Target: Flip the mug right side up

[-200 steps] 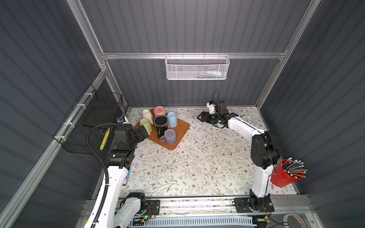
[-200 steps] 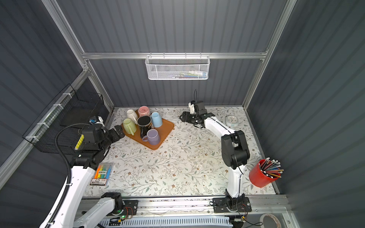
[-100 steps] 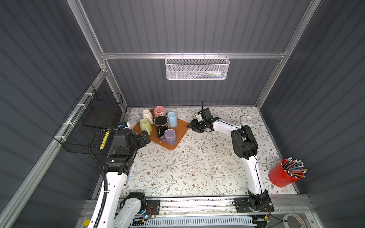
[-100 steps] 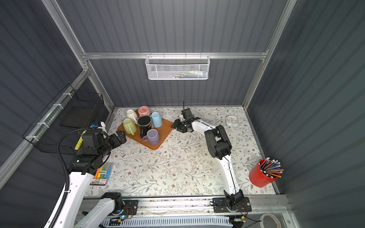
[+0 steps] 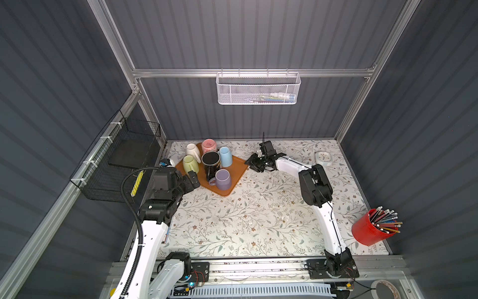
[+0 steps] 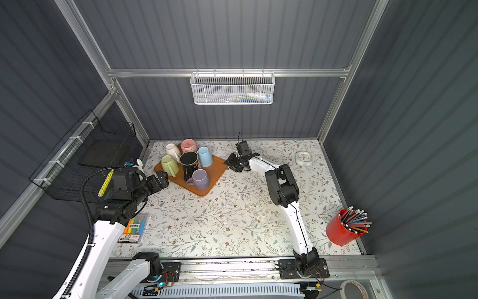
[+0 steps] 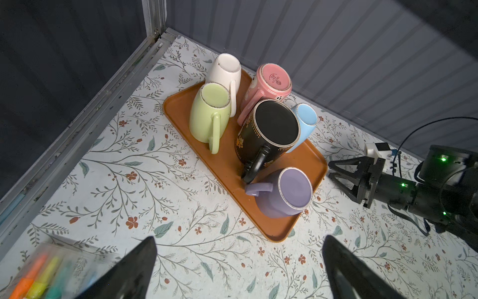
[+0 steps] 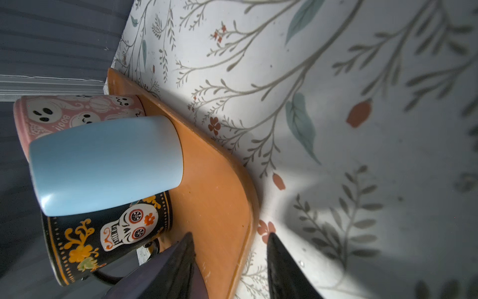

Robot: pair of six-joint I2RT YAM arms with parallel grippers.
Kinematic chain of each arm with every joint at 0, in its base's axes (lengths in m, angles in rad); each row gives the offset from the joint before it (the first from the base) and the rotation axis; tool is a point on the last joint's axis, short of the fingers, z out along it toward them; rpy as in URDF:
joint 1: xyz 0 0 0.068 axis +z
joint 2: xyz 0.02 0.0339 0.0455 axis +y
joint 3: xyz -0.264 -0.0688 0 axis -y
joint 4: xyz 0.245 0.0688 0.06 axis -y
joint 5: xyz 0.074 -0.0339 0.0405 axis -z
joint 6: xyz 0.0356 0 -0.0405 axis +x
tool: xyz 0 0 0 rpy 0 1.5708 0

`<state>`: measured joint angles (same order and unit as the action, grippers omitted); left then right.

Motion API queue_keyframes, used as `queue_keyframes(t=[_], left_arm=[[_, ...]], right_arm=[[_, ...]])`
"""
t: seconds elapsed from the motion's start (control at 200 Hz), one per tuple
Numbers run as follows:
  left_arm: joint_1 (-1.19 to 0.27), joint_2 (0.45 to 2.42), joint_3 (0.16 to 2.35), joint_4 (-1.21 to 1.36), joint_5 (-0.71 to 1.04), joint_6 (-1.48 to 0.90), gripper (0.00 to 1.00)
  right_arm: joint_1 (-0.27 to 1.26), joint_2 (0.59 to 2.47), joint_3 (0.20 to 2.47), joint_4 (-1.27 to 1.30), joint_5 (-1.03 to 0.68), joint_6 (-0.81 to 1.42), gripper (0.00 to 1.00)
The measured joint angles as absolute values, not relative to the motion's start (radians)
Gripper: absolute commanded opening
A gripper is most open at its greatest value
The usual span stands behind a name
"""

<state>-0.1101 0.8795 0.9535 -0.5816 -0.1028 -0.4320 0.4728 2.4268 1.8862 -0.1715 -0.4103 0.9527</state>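
An orange tray (image 5: 237, 167) sits in the far left corner of the floral worktop (image 5: 258, 220), carrying 6 mugs, all standing mouth down with their bases up. None is turned yet, and which one is meant cannot be told. At the back are a white mug (image 7: 225, 68) and a pink mug (image 7: 270, 82) printed with ghosts. In front of them are a green mug (image 7: 208, 114), a black mug (image 7: 271, 126) with a skull and orange flowers, and a plain blue mug (image 7: 305, 120) whose handle is hidden. A purple mug (image 7: 287, 194) stands a little apart at the tray's front end, its handle free.

The right gripper (image 7: 333, 171) lies low just beside the tray's right rim, nearest the blue and purple mugs, jaws partly apart with nothing between them. The left gripper (image 7: 239, 239) hovers near the worktop's left edge, facing the tray, spread wide and empty.

The mugs look like glazed ceramic: rigid, fairly heavy, smooth enough to slip, and likely to chip if knocked or dropped. The back 5 are crowded, leaving little room for a jaw. The purple mug probably offers the easiest hold, across its wall or by its handle, gripped firmly before lifting and rolling it over
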Motion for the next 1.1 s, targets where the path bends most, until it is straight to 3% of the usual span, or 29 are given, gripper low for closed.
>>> queue_keyframes(t=[0.44, 0.75, 0.86, 1.101], left_arm=[[-0.111, 0.879, 0.953, -0.58, -0.09, -0.44, 1.0], [-0.111, 0.87, 0.953, -0.579, -0.08, -0.443, 1.0], [-0.111, 0.868, 0.952, -0.579, -0.077, -0.451, 1.0], [-0.113, 0.869, 0.928, -0.575, -0.058, -0.476, 1.0]], right_arm=[[0.489, 2.496, 1.962, -0.16, -0.362, 1.098, 0.39], [0.491, 2.515, 1.983, -0.187, -0.327, 1.137, 0.07], [0.5, 2.514, 1.983, -0.194, -0.309, 1.081, 0.0], [0.51, 2.494, 1.942, -0.159, -0.263, 1.041, 0.0]])
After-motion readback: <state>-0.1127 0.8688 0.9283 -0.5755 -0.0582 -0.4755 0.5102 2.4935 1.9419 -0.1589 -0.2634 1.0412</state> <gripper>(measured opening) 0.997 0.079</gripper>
